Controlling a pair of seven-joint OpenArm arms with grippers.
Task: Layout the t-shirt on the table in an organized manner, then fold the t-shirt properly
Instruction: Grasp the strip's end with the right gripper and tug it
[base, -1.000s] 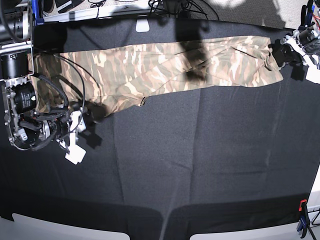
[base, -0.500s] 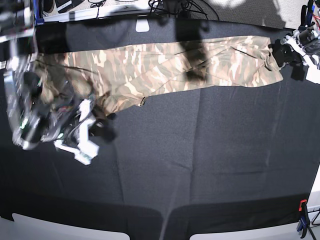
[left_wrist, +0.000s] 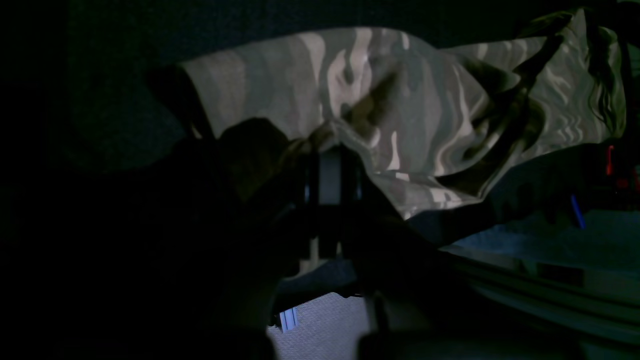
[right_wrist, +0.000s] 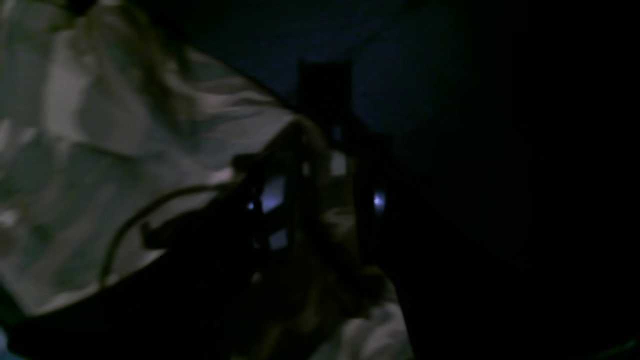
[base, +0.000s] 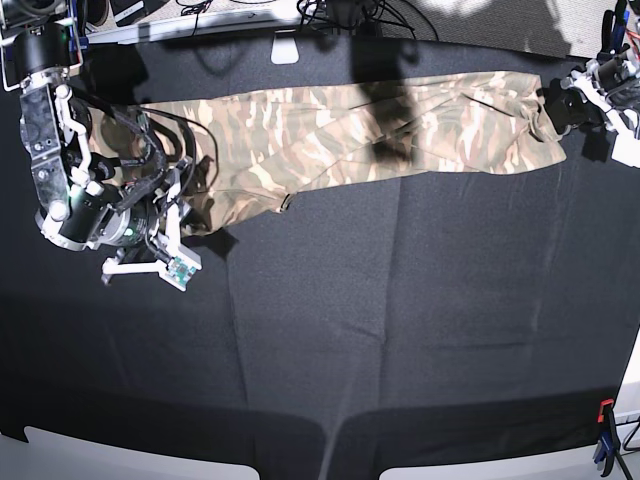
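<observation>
The camouflage t-shirt (base: 330, 135) lies stretched in a long band across the far part of the black table (base: 400, 320). At the shirt's right end my left gripper (base: 558, 105) is shut on a bunch of cloth. In the left wrist view the fabric (left_wrist: 400, 100) drapes away from that gripper (left_wrist: 332, 150). My right gripper (base: 188, 205) sits at the shirt's lower left corner. The right wrist view is dark and blurred, and there the right gripper (right_wrist: 332, 165) shows its fingers apart over the pale cloth (right_wrist: 100, 150).
A white tab (base: 285, 50) marks the table's far edge, with cables (base: 350, 12) behind it. A red-and-blue clamp (base: 605, 440) grips the front right edge. White corners (base: 100, 455) show along the front. The right arm's body (base: 60, 150) stands over the far left.
The right gripper turned but stayed by the shirt's lower left corner. The left gripper and the shirt's right end have stayed put.
</observation>
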